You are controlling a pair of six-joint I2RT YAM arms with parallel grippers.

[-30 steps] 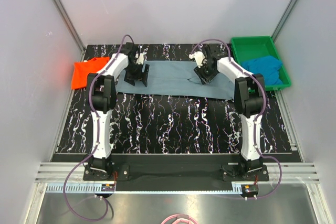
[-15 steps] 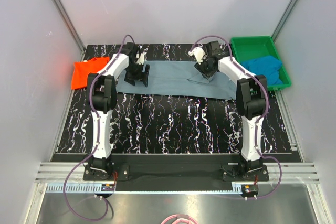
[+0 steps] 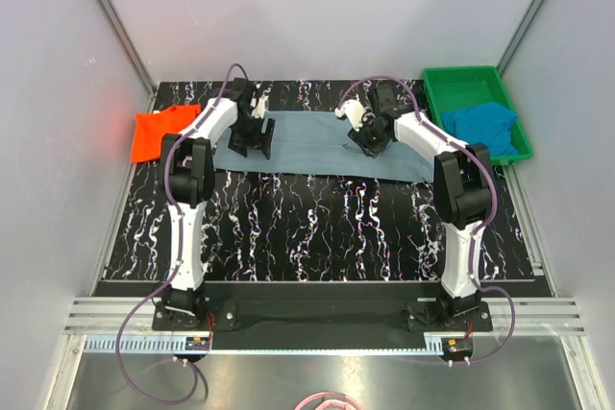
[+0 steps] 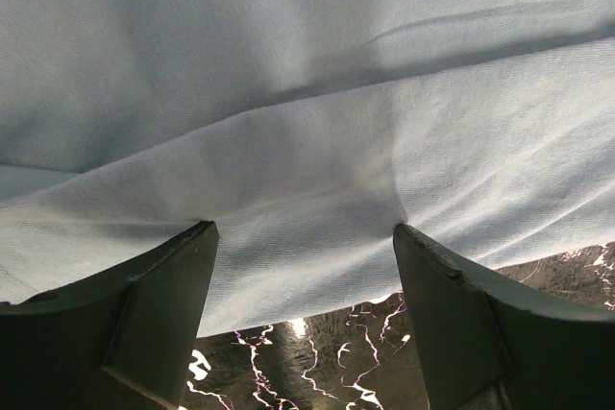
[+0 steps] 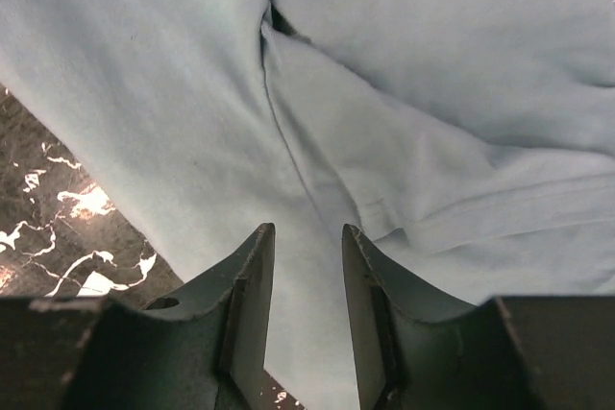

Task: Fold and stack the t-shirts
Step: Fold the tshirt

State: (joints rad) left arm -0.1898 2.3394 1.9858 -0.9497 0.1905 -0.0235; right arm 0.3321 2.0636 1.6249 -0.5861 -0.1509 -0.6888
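The large grey-blue t-shirt (image 3: 307, 146) lies spread across the far middle of the table. My left gripper (image 3: 248, 141) is over its left end; in the left wrist view (image 4: 303, 232) the jaws stand wide open with the shirt's near edge (image 4: 317, 170) between them. My right gripper (image 3: 363, 136) is over the shirt's right half; in the right wrist view (image 5: 306, 229) the jaws stand a narrow gap apart over flat cloth beside a seam fold (image 5: 288, 132). The orange-red t-shirt (image 3: 159, 132) lies at the far left. The bright blue t-shirt (image 3: 485, 127) lies in the tray.
A green plastic tray (image 3: 461, 79) stands at the far right corner. The black marbled table top (image 3: 317, 228) stretches in front of the shirt. Grey walls close in the left, back and right sides.
My right gripper has moved left along the grey-blue shirt toward its middle. The left gripper has stayed in place.
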